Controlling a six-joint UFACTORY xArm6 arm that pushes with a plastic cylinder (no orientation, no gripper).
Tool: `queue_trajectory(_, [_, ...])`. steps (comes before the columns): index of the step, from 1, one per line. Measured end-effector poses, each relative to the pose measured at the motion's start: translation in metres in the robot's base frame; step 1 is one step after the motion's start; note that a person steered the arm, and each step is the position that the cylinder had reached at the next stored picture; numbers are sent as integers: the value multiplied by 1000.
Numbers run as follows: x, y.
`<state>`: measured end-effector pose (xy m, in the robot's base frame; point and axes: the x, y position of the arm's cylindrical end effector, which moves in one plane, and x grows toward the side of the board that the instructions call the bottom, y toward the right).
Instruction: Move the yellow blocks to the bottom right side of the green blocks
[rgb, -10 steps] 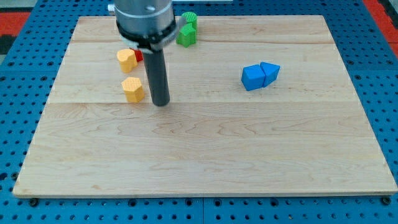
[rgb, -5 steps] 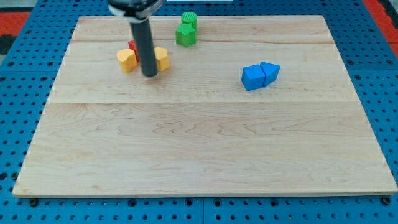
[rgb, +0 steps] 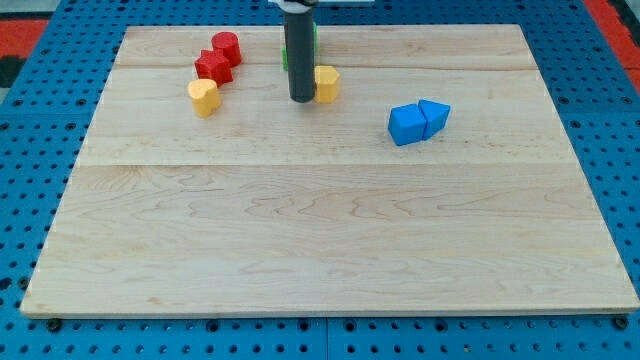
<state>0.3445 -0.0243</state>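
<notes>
While my tip (rgb: 301, 99) touches one yellow block (rgb: 326, 83) — no jaws — bare board (rgb: 320, 240) lies below.

There's just the one camera, looking down at a slant from the near side, high enough to take in the whole wooden board (rgb: 330, 250) and a rim of the blue pegboard (rgb: 30, 200) around it. The rod (rgb: 300, 55) seems to come in from the far edge, its upper part cut off by the view's top.

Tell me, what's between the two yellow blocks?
In the camera view, my tip stands between them, right beside the yellow block on the view's right; bare board reaches the yellow heart-shaped block.
</notes>
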Motion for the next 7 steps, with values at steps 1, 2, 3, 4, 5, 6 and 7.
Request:
queue_trajectory(1, [12, 21])
queue_trajectory(2, [-47, 32])
queue_trajectory(3, [10, 29])
queue_trajectory(4, [56, -72])
queue_trajectory(5, [37, -165])
queue_trajectory(6, [-17, -150])
queue_trajectory(7, [-19, -92])
